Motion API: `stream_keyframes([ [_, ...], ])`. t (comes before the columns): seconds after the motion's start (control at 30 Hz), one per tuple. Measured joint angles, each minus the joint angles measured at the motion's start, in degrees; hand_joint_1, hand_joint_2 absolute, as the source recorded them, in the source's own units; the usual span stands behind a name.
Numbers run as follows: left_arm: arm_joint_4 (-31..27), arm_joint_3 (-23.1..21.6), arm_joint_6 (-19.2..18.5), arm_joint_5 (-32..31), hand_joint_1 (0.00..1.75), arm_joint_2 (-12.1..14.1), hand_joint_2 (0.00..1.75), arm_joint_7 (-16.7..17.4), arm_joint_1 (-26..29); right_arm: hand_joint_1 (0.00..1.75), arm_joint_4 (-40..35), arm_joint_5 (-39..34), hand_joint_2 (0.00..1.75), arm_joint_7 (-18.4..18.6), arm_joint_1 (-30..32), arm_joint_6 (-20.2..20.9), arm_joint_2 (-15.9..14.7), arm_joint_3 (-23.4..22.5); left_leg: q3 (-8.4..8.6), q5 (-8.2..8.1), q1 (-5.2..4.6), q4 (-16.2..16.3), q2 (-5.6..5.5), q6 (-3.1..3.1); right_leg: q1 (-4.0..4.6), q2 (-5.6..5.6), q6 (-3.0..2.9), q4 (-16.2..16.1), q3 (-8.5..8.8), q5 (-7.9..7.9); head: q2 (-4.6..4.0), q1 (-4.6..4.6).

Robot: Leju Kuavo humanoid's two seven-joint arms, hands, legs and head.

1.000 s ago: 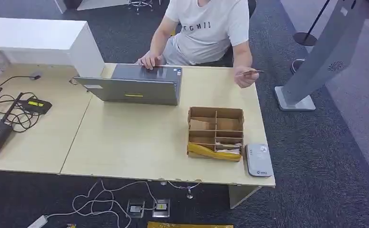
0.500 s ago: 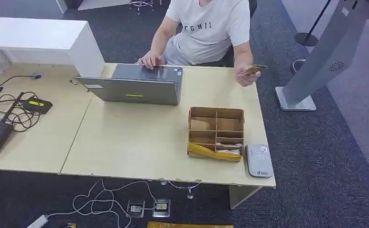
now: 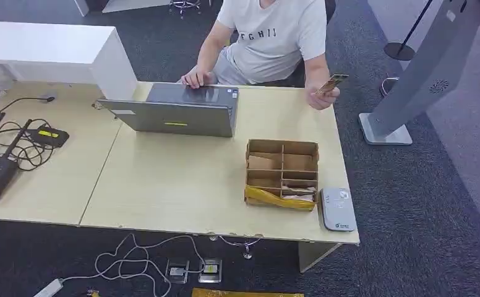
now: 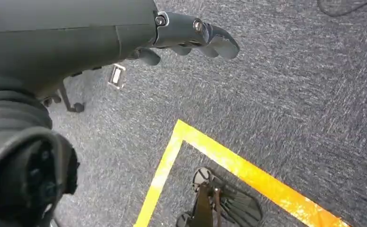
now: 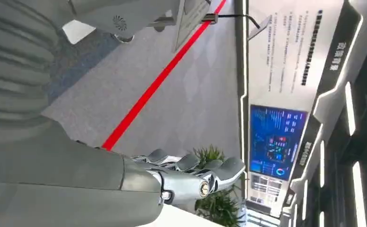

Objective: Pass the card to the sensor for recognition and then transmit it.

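A person seated at the far side of the table holds a small gold-brown card (image 3: pixel 332 82) raised above the table's far right corner. The grey card sensor (image 3: pixel 338 209) lies flat at the near right corner of the wooden table (image 3: pixel 175 185), beside a cardboard divider box (image 3: pixel 281 173). My left hand (image 4: pixel 191 38) hangs over the dark carpet with its fingers stretched out and nothing in them. My right hand (image 5: pixel 191 176) is also held out with extended fingers and holds nothing.
A grey laptop (image 3: pixel 175 111) stands at the far middle of the table in front of the person. Black devices and cables (image 3: pixel 15 151) lie at the left. A grey kiosk stand (image 3: pixel 411 80) rises on the right. Yellow tape (image 4: pixel 248 170) marks the floor.
The person has lifted the card a little higher and tilted it upward, so more of its face shows. The person's other hand stays on the laptop.
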Motion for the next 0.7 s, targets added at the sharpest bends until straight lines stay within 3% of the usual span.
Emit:
stream_keyframes([
  [0.4,0.00,-0.02,0.02,0.00,0.00,0.13,0.00,-0.15,0.04,0.00,-1.33,-2.60,1.75,0.20,-1.07,0.24,1.49,6.76,0.03,0.00,0.01,0.00,0.06,0.00,0.01,0.06,0.00,0.00,-0.01,0.00,0.00,0.00],
  [0.47,0.00,-0.02,0.04,-0.02,0.00,0.15,0.00,-0.15,0.04,0.00,-1.49,-1.39,1.75,-1.78,-1.08,1.65,2.06,7.35,-0.20,0.00,0.01,-0.01,0.04,0.00,0.01,0.01,0.03,0.02,0.02,0.02,0.00,-0.02],
  [0.5,0.00,-0.07,0.09,-0.06,0.00,0.20,0.00,-0.24,0.06,0.00,-2.01,0.71,1.75,-5.32,-1.12,3.60,2.95,8.48,-0.12,0.00,-0.02,-0.01,0.10,0.00,-0.01,0.08,0.03,0.02,-0.06,0.03,0.00,0.20],
  [0.53,0.00,-0.11,0.09,-0.15,0.00,0.31,0.00,-0.28,0.12,0.00,-2.78,3.31,1.75,-7.72,-1.09,6.07,4.16,10.26,-1.25,-0.01,-0.08,-0.06,0.26,0.01,-0.05,0.28,0.01,0.20,-0.02,0.05,0.00,0.22],
  [0.6,0.02,-0.22,-0.30,-0.61,0.00,0.66,0.00,-0.28,-0.02,0.00,-5.29,10.79,1.75,-5.21,-0.36,9.49,9.02,15.99,-0.89,-0.27,-0.02,-0.09,1.27,-0.13,0.00,1.31,-0.01,0.24,-0.13,0.07,0.00,0.20],
  [0.7,0.02,-0.33,-0.50,-0.81,0.00,0.81,0.00,-0.28,-0.80,0.00,-8.46,12.37,1.75,-2.43,2.79,7.35,14.68,24.80,-0.59,-0.09,0.13,-0.03,1.58,-0.19,0.10,1.65,-0.13,0.25,-0.28,0.24,0.00,0.00],
])
